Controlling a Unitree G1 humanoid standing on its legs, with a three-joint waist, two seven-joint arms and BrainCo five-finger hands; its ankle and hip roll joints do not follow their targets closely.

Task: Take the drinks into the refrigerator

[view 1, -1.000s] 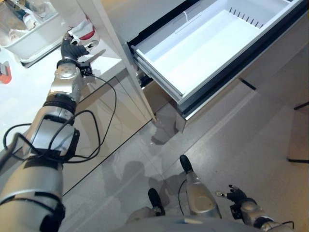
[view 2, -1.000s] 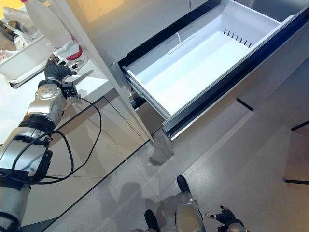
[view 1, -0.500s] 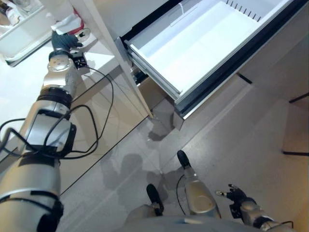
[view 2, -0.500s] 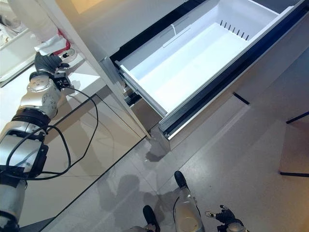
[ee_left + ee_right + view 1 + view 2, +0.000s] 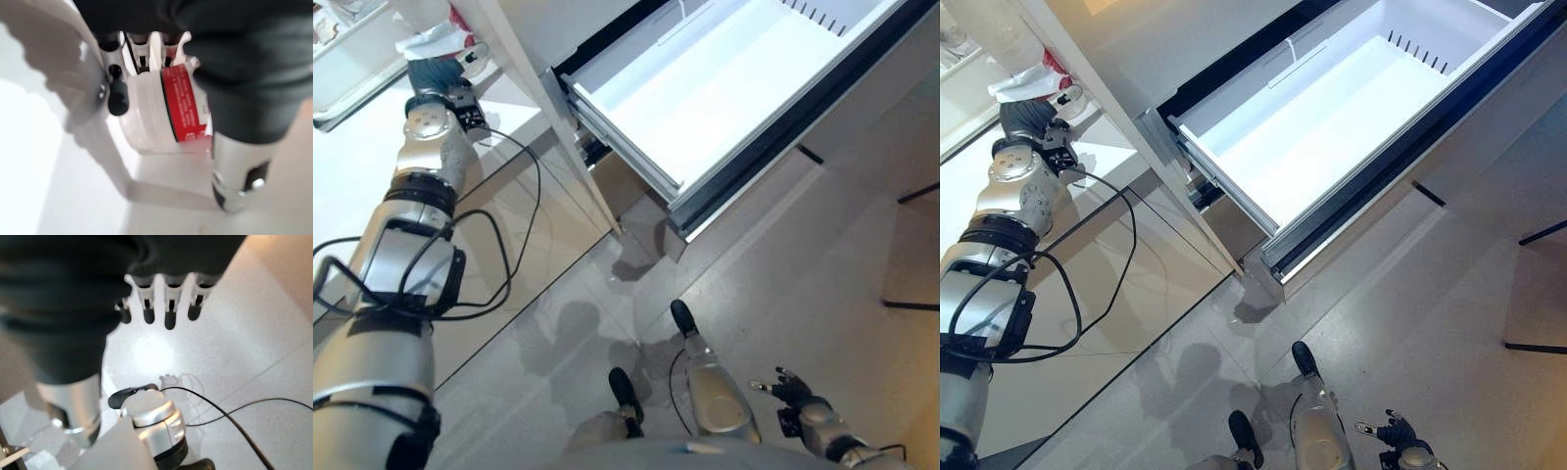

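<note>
The right hand (image 5: 790, 394) hangs low over the floor (image 5: 822, 255), fingers relaxed and empty. Up on the white counter (image 5: 352, 166), the left hand (image 5: 146, 49) is open round a red-labelled bottle (image 5: 166, 115), beside the pulled-out white drawer (image 5: 1332, 127)

Kitchen, home-style or a mock-up. Refrigerator with a pulled-out white plastic freezer drawer (image 5: 1332, 127), vent slots along its back wall, dark seal around the front. White glossy desk (image 5: 372, 166) beside it, carrying a white plastic bin (image 5: 352, 73) of items and a clear plastic drink bottle with red label (image 5: 166, 115). Pale grey tiled floor (image 5: 1410, 294), glossy light cabinet fronts (image 5: 524, 211) below the desk.
</note>
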